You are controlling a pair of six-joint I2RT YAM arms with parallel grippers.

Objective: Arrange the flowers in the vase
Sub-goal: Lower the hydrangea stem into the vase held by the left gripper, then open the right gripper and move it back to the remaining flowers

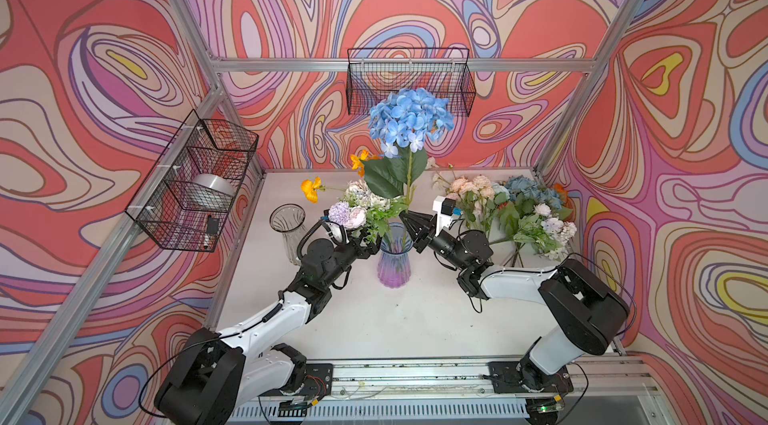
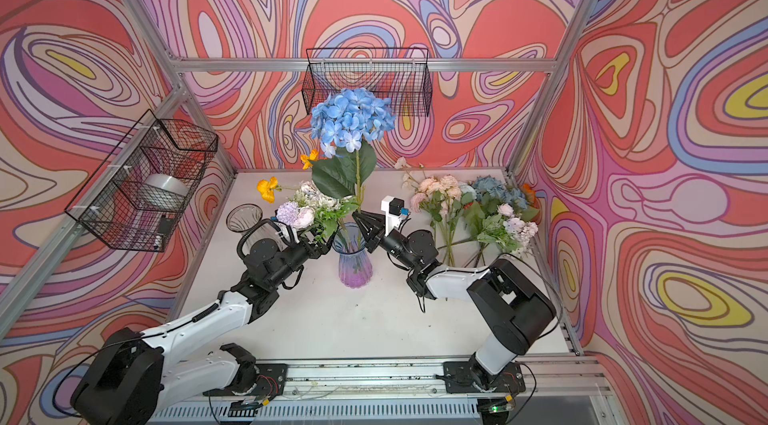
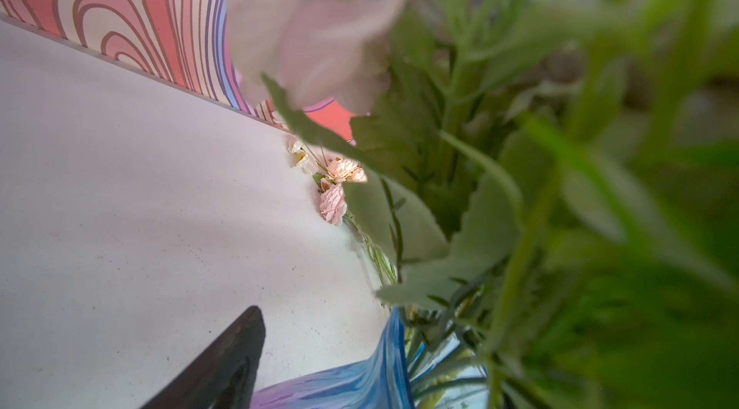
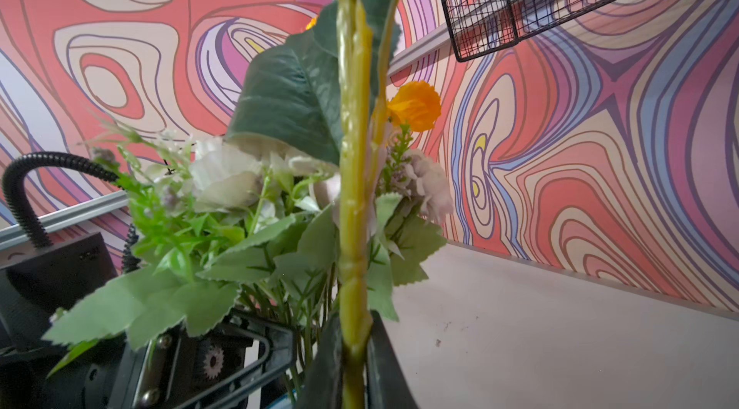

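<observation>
In both top views a blue and purple vase [image 1: 394, 265] [image 2: 355, 267] stands upright in the middle of the white counter [image 1: 374, 319]. A tall blue hydrangea [image 1: 409, 117] [image 2: 353, 117] sticks up out of it, with its big blue head near the top middle of the frame. The right tool [image 1: 409, 227] [image 2: 361, 227] is just above the rim of the vase, on its right side. In the right wrist view its dark fingers [image 4: 384, 367] sit tight against both sides of the yellow-green stem [image 4: 352, 187], so it is clamped on the hydrangea. A pastel bunch [image 1: 357, 211] [image 2: 303, 211] of lilac, pink and white blooms leans out of the vase to the left, and an orange poppy [image 1: 311, 188] pokes out beyond it. The left tool [image 1: 372, 246] [image 2: 326, 246] is at the left side of the vase rim, right under the bunch's leaves. Only one finger [image 3: 224, 367] shows in the left wrist view, so I cannot tell if this tool is gripping anything. More flowers [image 1: 519, 211] lie in a pile on the counter at the right of the frame. A clear glass vase [image 1: 289, 223] stands to the left.
</observation>
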